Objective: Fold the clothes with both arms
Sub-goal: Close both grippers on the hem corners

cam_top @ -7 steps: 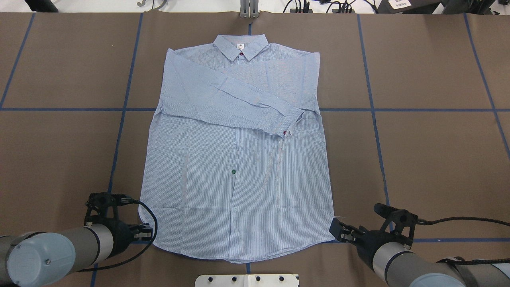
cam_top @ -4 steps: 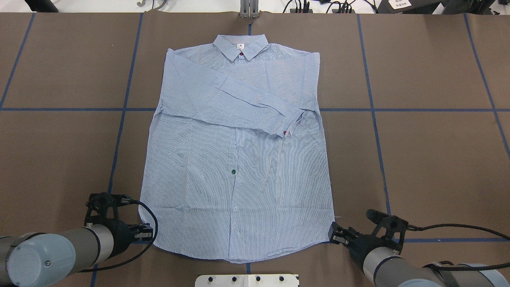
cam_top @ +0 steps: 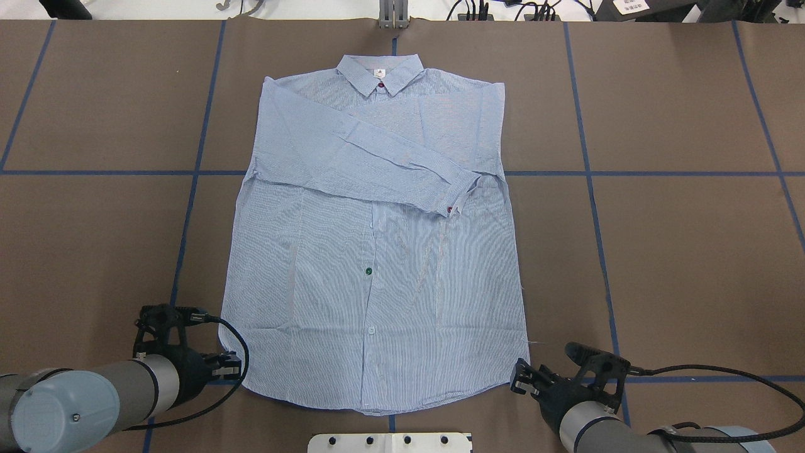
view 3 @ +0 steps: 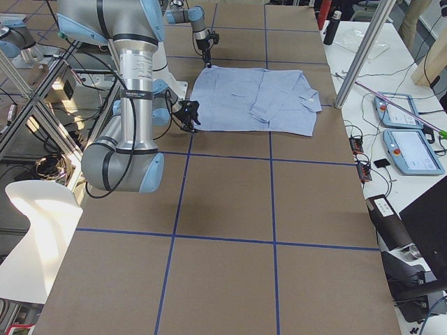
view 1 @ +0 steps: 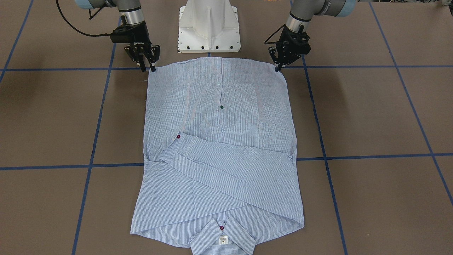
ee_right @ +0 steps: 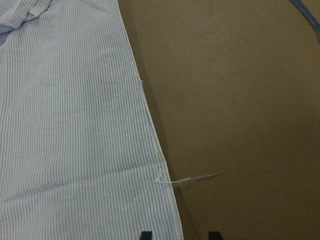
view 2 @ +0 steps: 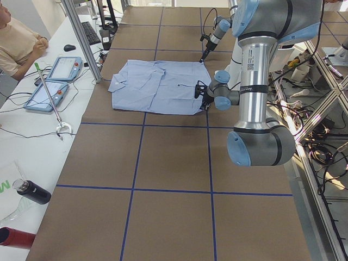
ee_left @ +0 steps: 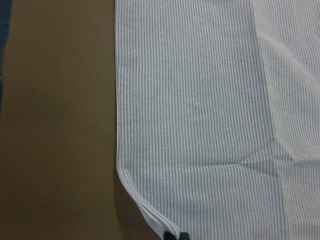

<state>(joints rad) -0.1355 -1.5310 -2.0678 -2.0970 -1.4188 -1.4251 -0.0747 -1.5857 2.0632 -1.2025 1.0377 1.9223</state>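
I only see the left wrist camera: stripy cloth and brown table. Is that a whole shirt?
Observer: Yes, a whole shirt lying flat, with its collar at the end farthest from the robot.
Operator: Where are the sleeves?
Observer: One sleeve lies slanting across the chest.
Operator: What's the other gripper doing?
Observer: The right gripper is open, its fingertips either side of the shirt's edge at the hem.
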